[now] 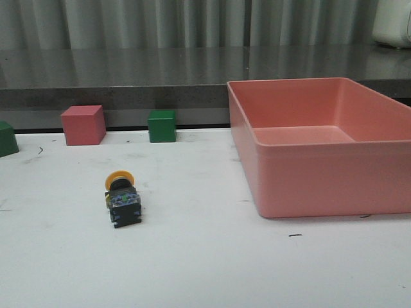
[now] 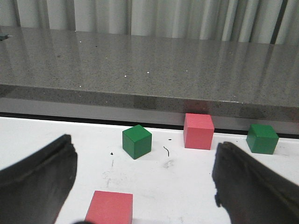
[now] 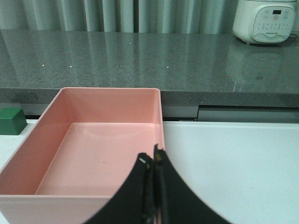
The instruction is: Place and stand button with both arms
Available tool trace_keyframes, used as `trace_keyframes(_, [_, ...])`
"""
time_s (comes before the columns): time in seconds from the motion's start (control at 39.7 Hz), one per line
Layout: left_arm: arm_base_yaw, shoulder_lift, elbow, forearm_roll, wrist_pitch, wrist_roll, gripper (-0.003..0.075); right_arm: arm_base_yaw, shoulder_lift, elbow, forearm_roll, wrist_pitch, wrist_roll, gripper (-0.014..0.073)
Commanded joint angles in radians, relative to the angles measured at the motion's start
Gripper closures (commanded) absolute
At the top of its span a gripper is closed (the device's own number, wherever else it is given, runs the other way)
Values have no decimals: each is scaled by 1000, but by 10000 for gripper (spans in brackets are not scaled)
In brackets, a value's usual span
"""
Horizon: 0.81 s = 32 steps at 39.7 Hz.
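Observation:
The button (image 1: 122, 199) lies on its side on the white table (image 1: 212, 269), left of centre in the front view. Its yellow cap points toward the back and its black-and-clear base toward the front. Neither arm shows in the front view. In the left wrist view my left gripper (image 2: 145, 154) is open wide and empty above the table, with a red cube (image 2: 111, 207) low between the fingers (image 2: 37, 179). In the right wrist view my right gripper (image 3: 152, 157) is shut and empty above the near wall of the pink bin (image 3: 28, 158). The button is out of both wrist views.
A large empty pink bin (image 1: 308, 179) stands on the right. A red cube (image 1: 83, 125) and two green cubes (image 1: 162, 126) (image 1: 6, 139) sit along the table's back edge. A grey counter (image 1: 160, 70) runs behind, with a white cooker (image 3: 265, 21) on it.

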Motion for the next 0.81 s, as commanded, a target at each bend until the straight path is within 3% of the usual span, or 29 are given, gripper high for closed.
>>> trace_keyframes(0.0, [2, 15, -40, -66, -91, -9, 156, -1, 5, -25, -13, -85, -10, 664])
trace_keyframes(0.08, [2, 19, -40, -169, -95, -9, 156, -1, 5, -25, -13, -85, -10, 664])
trace_keyframes(0.3, [-72, 160, -95, -167, -46, 30, 156, -1, 5, -25, -13, -85, -10, 664])
trace_keyframes(0.78, [-432, 788, -453, -165, 65, 30, 156, -1, 5, -25, -13, -84, -10, 664])
